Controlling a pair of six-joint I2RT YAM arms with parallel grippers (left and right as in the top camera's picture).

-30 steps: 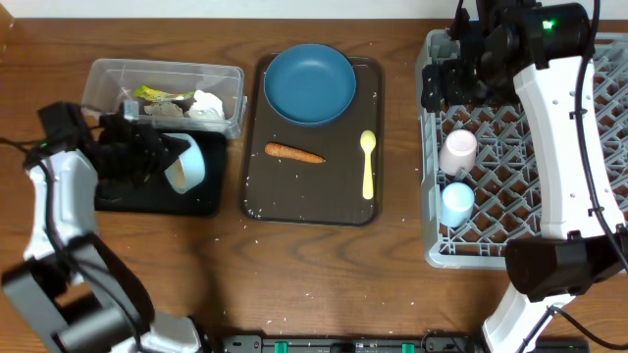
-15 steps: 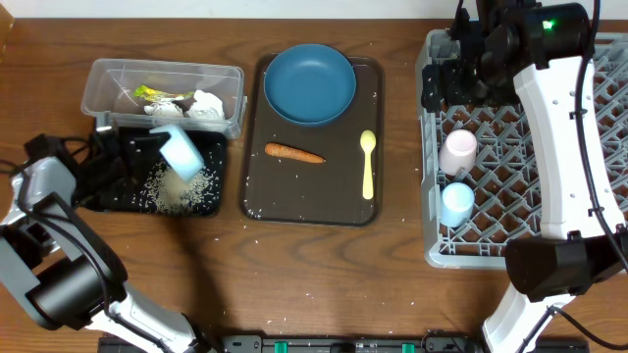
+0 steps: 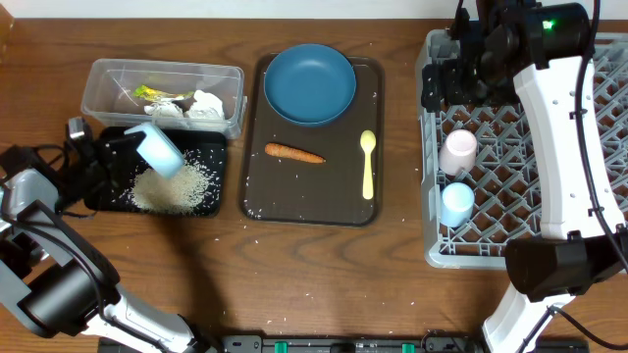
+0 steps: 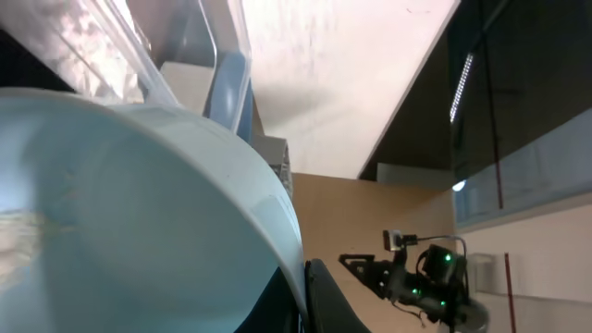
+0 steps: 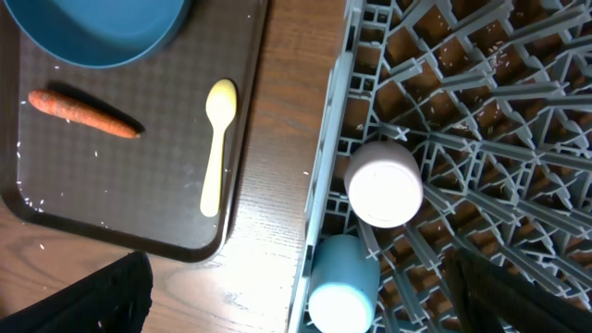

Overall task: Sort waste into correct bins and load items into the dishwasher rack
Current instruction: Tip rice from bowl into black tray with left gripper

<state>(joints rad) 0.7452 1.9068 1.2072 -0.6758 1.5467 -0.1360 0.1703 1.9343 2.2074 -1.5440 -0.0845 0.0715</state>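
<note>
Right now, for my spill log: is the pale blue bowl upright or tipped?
Tipped: the pale blue bowl leans over the black tray, a rice heap beneath its mouth.

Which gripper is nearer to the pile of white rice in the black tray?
Left. The left gripper holds the pale blue bowl tipped just above the rice pile; the right gripper hangs over the dishwasher rack, far off on the other side.

At my left gripper (image 3: 126, 155), the bowl (image 3: 157, 147) hangs over the shallow tray (image 3: 208, 209), rice (image 3: 177, 188) below it, the tub (image 3: 103, 78) just behind. Right of the gripper, the serving tray (image 3: 294, 201) carries plate (image 3: 309, 83), carrot (image 3: 294, 153), spoon (image 3: 368, 164); farther right, the rack (image 3: 510, 211) holds two cups (image 3: 458, 149).
</note>
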